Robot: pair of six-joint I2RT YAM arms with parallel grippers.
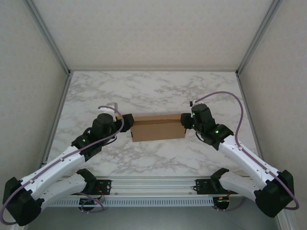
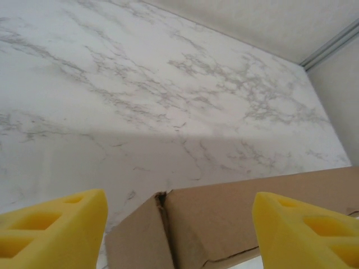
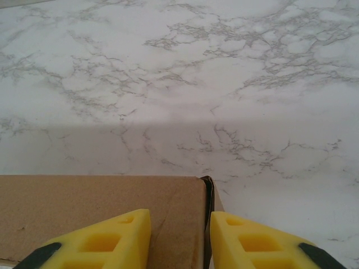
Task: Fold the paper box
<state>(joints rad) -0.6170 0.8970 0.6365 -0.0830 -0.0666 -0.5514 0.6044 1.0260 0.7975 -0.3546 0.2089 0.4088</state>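
The paper box [image 1: 158, 128] is plain brown cardboard, folded up into a shallow closed shape, lying across the middle of the marble table [image 1: 153, 91]. My left gripper [image 1: 127, 120] is at its left end. In the left wrist view its yellow fingers [image 2: 53, 230] stand wide apart, open, with the box's left corner [image 2: 224, 218] between them and touching neither. My right gripper [image 1: 185, 120] is at the box's right end. There its jaws [image 3: 180, 213] are part open around the end of the box [image 3: 84, 207], one finger over the top panel and the other outside the end flap.
Pale walls and metal frame posts [image 1: 48, 36] enclose the table on three sides. A metal rail [image 1: 153, 184] with both arm bases runs along the near edge. Open marble lies beyond the box and in front of it.
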